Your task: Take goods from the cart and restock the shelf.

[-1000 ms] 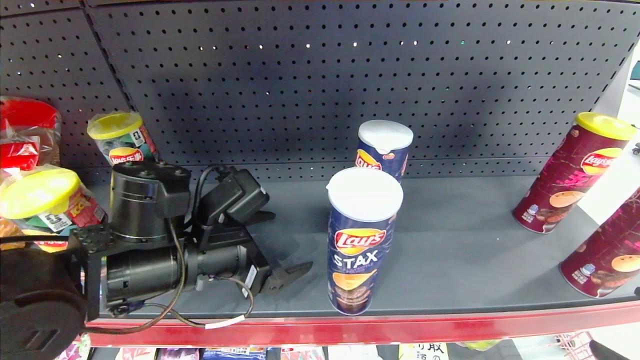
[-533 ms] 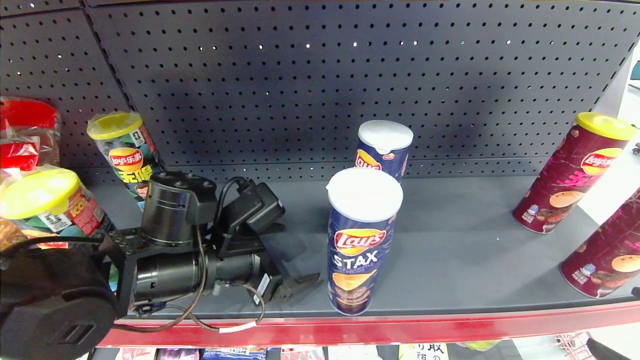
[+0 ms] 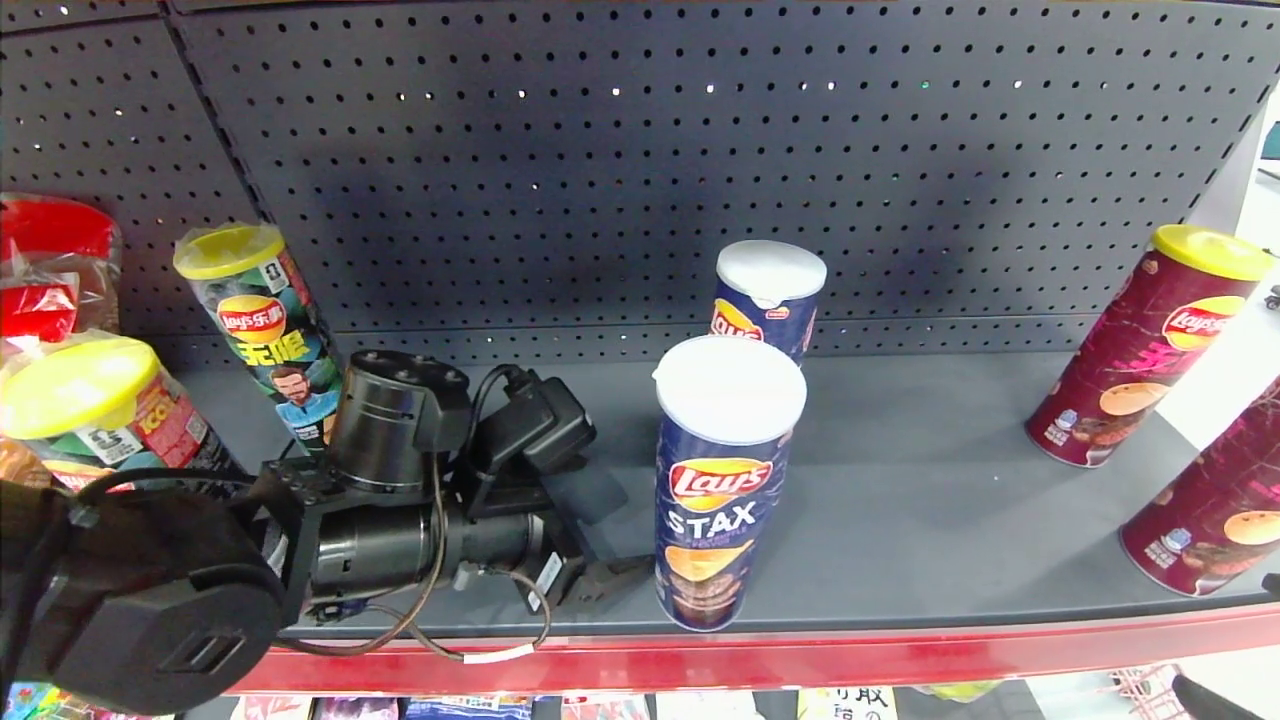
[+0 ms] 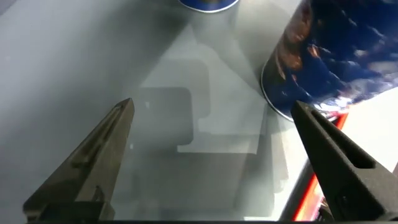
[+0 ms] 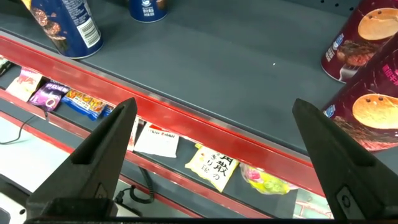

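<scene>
L wrist: left gripper (image 4: 212, 106) jaws wide, nothing in them, low over smooth matte grey shelf (image 4: 62, 62). Front blue can (image 4: 323, 56), glossy cylinder, round base just beside one finger, at the shelf's front edge.

R wrist: right gripper (image 5: 216, 104) jaws wide, empty, above glossy red lip (image 5: 186, 121). Flat packets (image 5: 81, 102) on the tier below.

Head: left gripper lies low by the front blue can, one fingertip right at it. Rear blue can (image 3: 768, 298) upright behind it at perforated pegboard (image 3: 640, 150). Maroon cans (image 3: 1150, 350) well apart to the right, open deck between. Yellow-lid can (image 3: 262, 330) to the left.
</scene>
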Available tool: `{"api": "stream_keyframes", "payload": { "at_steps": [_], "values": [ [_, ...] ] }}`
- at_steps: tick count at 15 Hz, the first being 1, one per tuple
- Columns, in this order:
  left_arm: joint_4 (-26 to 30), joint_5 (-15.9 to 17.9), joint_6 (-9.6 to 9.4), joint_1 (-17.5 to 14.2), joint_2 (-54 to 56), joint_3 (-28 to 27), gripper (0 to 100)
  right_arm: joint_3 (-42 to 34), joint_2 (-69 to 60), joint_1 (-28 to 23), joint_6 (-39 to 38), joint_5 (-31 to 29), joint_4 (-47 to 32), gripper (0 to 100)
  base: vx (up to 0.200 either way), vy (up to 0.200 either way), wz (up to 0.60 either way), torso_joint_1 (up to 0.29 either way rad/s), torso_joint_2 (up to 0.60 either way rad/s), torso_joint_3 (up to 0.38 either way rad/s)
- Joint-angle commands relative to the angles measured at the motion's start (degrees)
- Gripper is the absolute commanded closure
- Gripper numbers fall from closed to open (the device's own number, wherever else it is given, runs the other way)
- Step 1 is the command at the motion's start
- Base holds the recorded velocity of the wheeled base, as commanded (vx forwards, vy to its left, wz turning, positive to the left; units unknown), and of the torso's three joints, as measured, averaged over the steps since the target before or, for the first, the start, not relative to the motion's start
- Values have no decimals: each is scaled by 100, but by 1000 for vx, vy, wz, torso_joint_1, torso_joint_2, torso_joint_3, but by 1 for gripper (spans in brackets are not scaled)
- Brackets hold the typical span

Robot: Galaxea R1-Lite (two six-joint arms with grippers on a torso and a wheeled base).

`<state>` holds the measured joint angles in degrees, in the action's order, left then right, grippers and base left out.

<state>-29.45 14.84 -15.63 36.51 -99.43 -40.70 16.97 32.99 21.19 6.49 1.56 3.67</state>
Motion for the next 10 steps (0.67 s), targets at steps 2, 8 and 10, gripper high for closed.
{"api": "stream_keyframes", "payload": {
  "at_steps": [2, 8, 10],
  "values": [
    [-8, -7, -2, 58, -156, -122, 0, -9, 50, -1, 2, 2, 2, 0, 0, 0, 0, 0, 0, 0],
    [1, 2, -2, 128, -323, -350, 0, 17, 129, -1, -77, 11, 11, 0, 0, 0, 0, 0, 0, 0],
    [1, 2, -2, 163, -367, -412, 0, 17, 129, -1, -86, 11, 11, 0, 0, 0, 0, 0, 0, 0]
  ]
}}
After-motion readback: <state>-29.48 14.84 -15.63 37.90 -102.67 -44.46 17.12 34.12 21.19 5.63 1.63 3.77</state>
